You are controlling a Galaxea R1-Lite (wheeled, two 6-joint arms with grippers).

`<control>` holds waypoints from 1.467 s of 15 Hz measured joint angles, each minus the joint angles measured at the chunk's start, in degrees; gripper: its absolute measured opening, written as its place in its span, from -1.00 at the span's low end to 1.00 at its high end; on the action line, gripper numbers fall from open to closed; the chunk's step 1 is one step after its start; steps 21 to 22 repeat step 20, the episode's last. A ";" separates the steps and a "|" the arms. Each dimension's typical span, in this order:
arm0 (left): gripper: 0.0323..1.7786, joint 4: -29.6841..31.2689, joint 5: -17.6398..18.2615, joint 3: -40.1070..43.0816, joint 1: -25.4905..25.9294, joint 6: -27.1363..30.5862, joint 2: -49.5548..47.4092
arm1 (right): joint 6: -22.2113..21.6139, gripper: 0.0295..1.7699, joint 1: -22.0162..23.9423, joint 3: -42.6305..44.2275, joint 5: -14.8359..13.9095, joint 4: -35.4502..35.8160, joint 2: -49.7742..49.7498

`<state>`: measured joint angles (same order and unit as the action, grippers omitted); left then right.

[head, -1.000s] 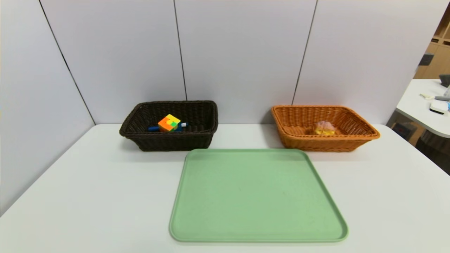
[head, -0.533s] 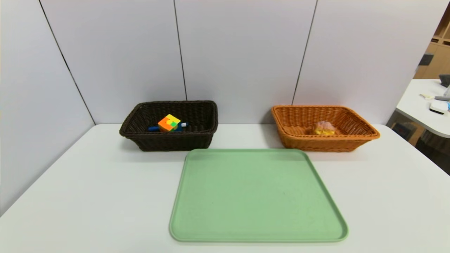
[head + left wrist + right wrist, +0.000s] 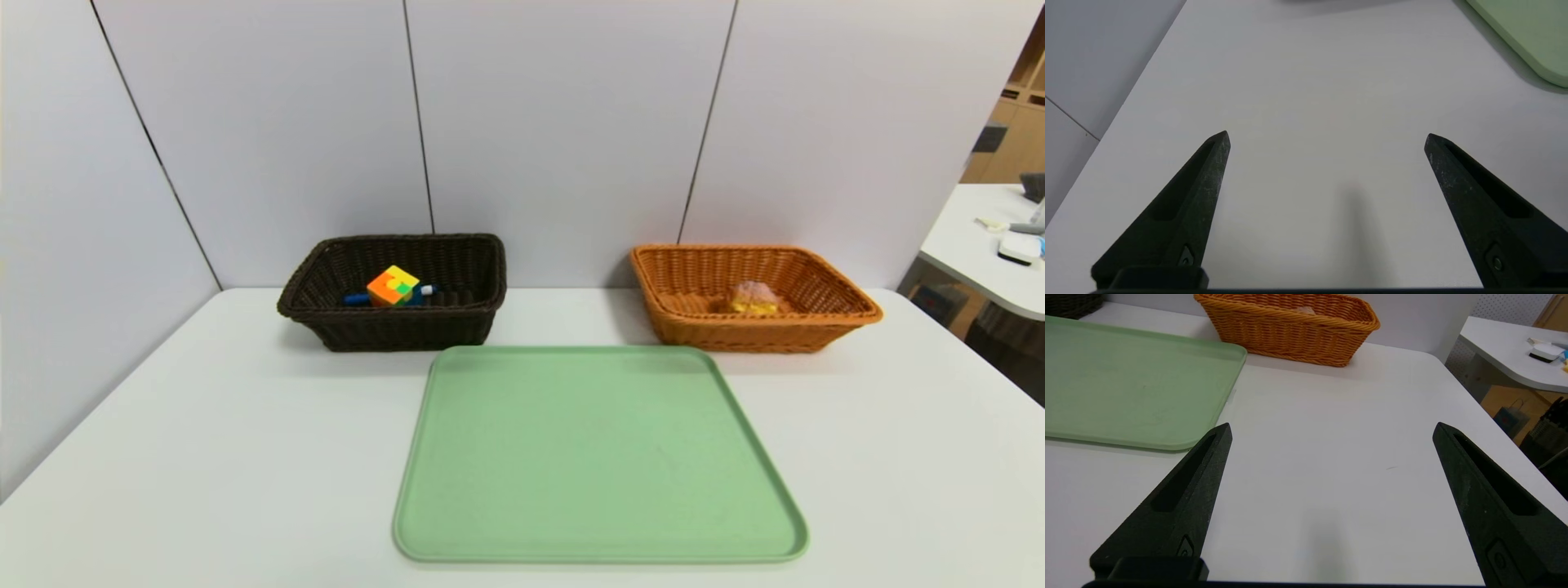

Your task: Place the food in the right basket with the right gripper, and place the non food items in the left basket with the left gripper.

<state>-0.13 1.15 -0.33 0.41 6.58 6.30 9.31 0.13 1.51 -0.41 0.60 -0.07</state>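
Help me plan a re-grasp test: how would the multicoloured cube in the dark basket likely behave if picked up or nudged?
The cube looks rigid with flat faces, so it should not flop or roll far. It sits tilted against a blue pen in the dark basket, so a nudge may tip it flat. Its glossy plastic faces could be somewhat slippery.

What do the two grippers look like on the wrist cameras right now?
Both look alike. The left gripper has two long matte black fingers that taper to points, each with a slot-shaped recess along the inner face and a small screw near the base, with pale scuffing towards the tips. The right gripper is the same build. No cables or markings show.
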 joint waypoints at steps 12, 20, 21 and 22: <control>0.90 -0.39 0.96 0.33 -0.41 -0.69 -6.21 | -2.99 0.91 -0.04 -1.49 3.02 -0.57 0.00; 0.90 -0.39 0.94 0.33 -0.41 -0.74 -6.28 | -5.10 0.91 -0.04 -1.46 2.36 -0.33 0.00; 0.90 -0.39 0.94 0.33 -0.41 -0.74 -6.28 | -5.10 0.91 -0.04 -1.46 2.36 -0.33 0.00; 0.90 -0.39 0.94 0.33 -0.41 -0.74 -6.28 | -5.10 0.91 -0.04 -1.46 2.36 -0.33 0.00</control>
